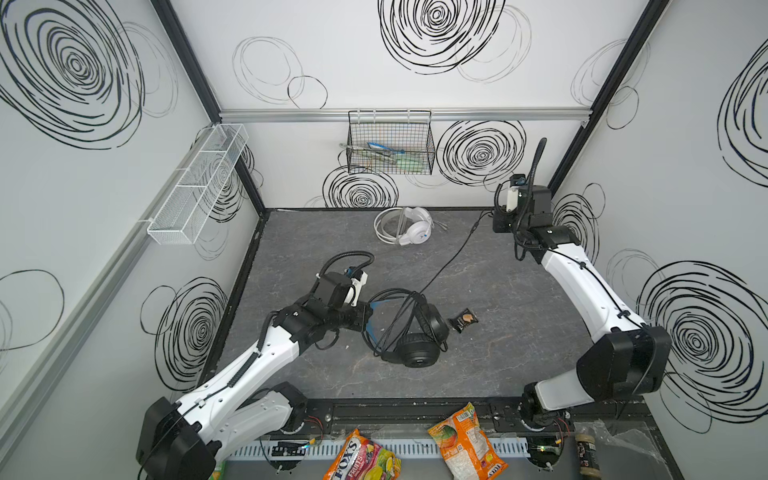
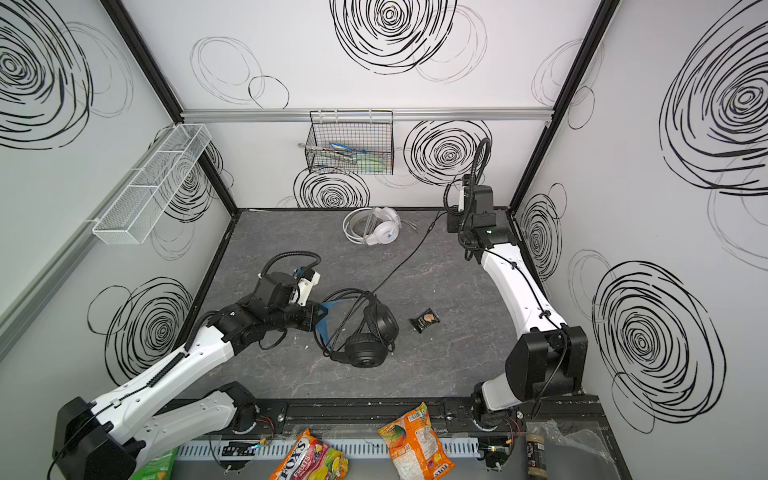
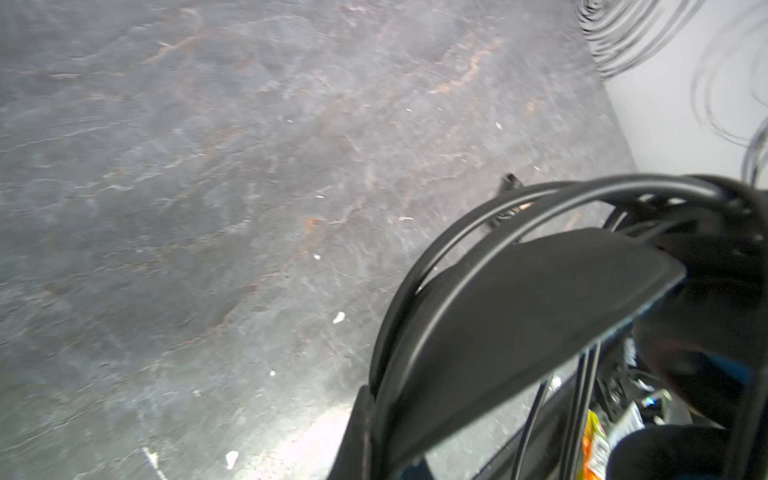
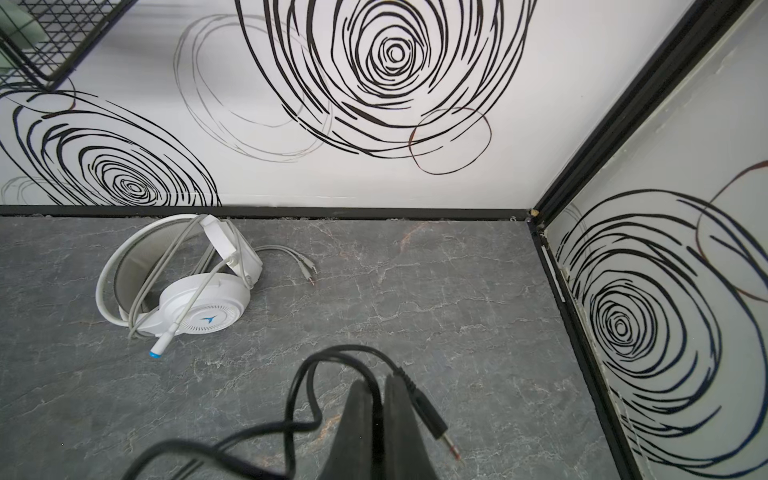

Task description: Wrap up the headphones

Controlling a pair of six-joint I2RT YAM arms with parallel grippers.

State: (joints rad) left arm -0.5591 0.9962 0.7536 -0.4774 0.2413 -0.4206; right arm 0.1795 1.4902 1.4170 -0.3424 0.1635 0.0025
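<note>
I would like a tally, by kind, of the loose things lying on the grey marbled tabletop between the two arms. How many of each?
Over-ear wired headsets: 1, the white headset
Small dark snack packet: 1
Total: 2

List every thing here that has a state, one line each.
black headphones, held up, headband gripped.
black cable, partly wound on them, rest stretched out.
white headphones, at the back, cable wound on.
left gripper, shut on black headphones.
right gripper, shut on black cable near its plug.
wire basket, hung up, holding items.
</note>
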